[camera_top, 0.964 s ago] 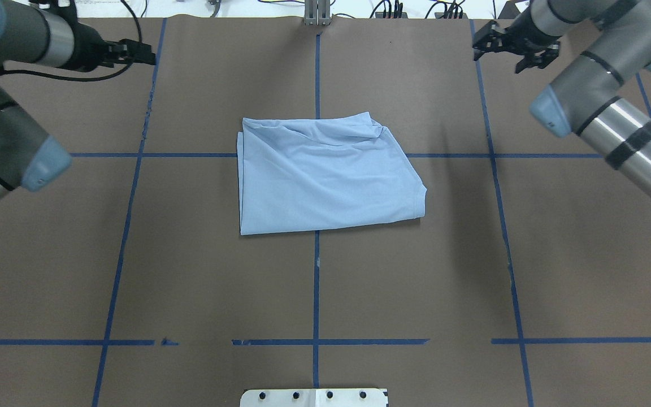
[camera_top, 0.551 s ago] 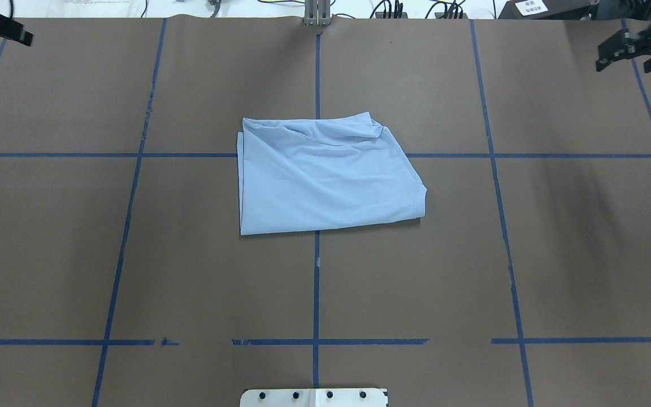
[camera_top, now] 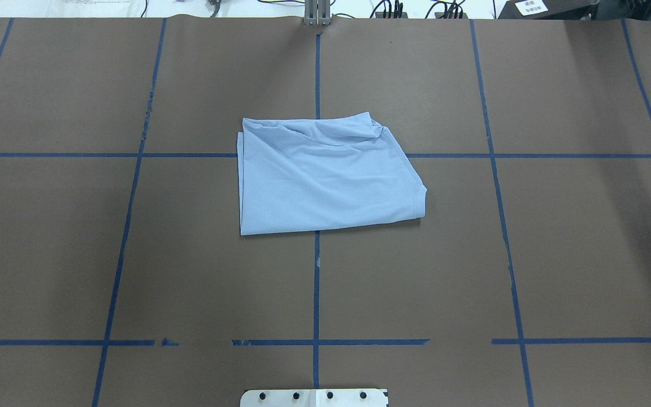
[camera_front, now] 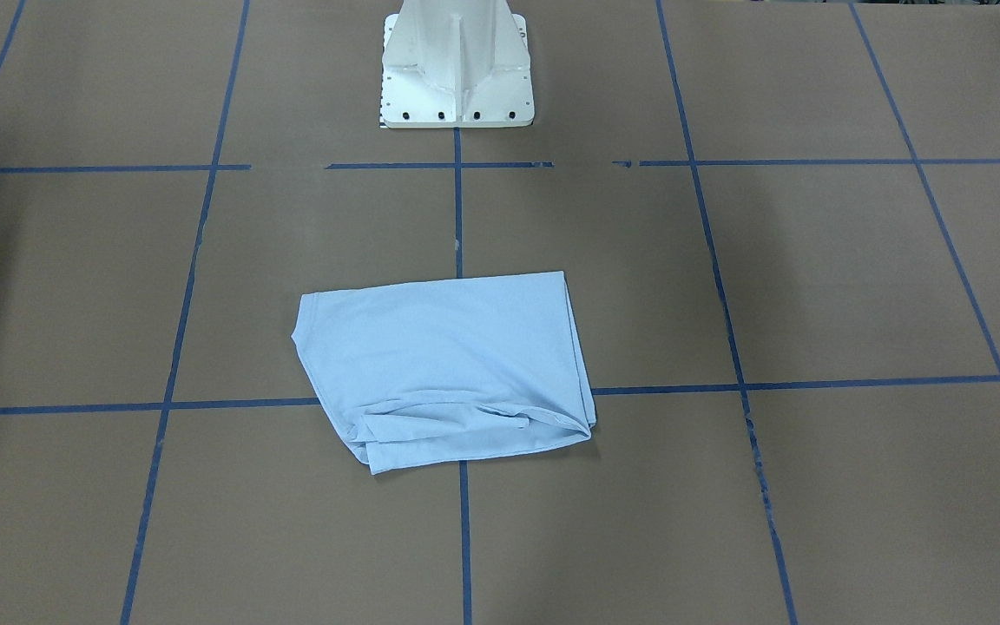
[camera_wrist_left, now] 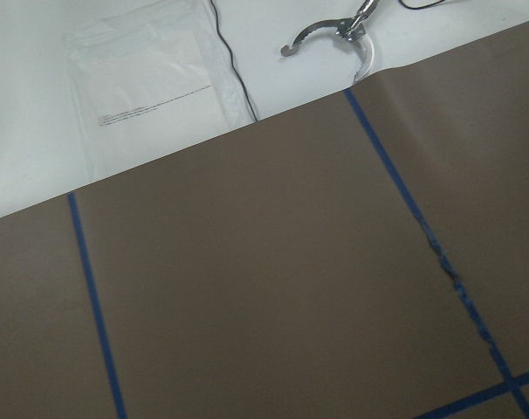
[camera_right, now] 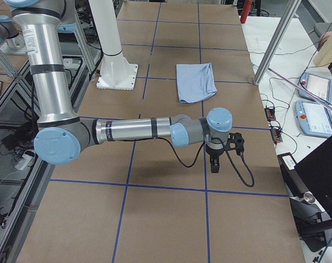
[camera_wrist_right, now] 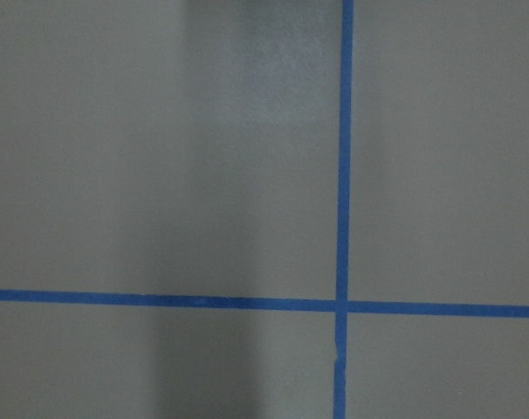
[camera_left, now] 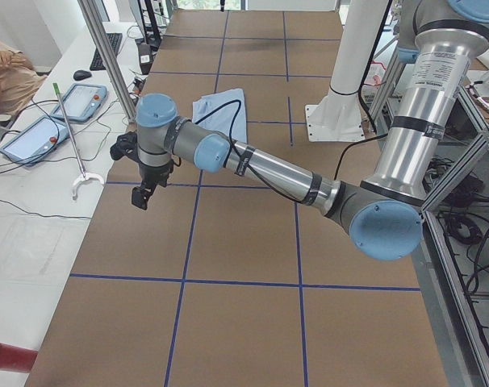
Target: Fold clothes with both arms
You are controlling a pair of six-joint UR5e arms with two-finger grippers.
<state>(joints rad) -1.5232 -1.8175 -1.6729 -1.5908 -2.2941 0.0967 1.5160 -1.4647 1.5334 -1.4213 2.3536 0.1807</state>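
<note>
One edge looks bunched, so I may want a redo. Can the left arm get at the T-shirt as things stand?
Probably yes: the left gripper hangs over bare paper, well aside of the T-shirt, with nothing standing between them.

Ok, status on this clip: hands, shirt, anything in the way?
Left hand and right hand out at opposite ends of the table, no cloth held; both open. Light blue T-shirt folded, flat mid-table, untouched. Nothing on it.

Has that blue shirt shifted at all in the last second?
No. The T-shirt covers the same crossing of blue tape lines as before, its corners unchanged in the overhead view.
</note>
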